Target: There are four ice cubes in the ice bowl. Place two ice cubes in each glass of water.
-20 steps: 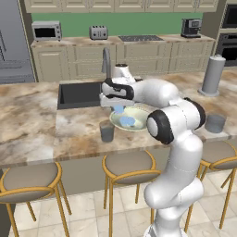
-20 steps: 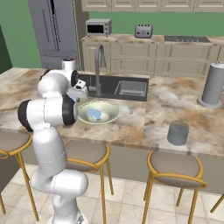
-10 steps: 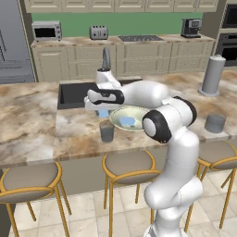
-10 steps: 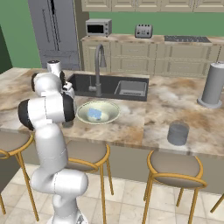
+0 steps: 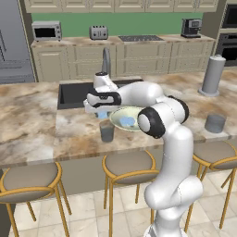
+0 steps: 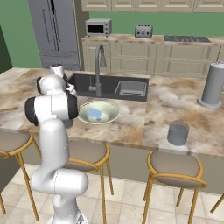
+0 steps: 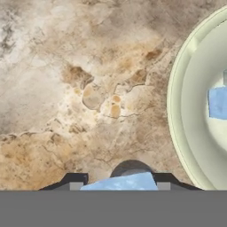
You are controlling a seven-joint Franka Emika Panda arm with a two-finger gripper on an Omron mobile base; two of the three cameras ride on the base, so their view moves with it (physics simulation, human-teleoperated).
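One ice cube [image 7: 119, 181] is pinched between the jaws above the near glass of water [image 5: 107, 131] at the tabletop's front edge. The ice bowl [image 5: 116, 114] just beside it holds more ice cubes [image 6: 94, 113].

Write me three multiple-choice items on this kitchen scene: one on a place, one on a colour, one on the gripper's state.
1. Where does the ice bowl stand?
A. in the sink
B. on the marble counter
C. on a stool

2. What colour is the ice cube?
A. light blue
B. red
C. black

3. What is the gripper doing?
A. open, holding nothing
B. shut on an ice cube
C. shut on a glass

1 B: the ice bowl rests on the counter.
2 A: the ice cube is light blue.
3 B: the gripper has the cube between its tips.
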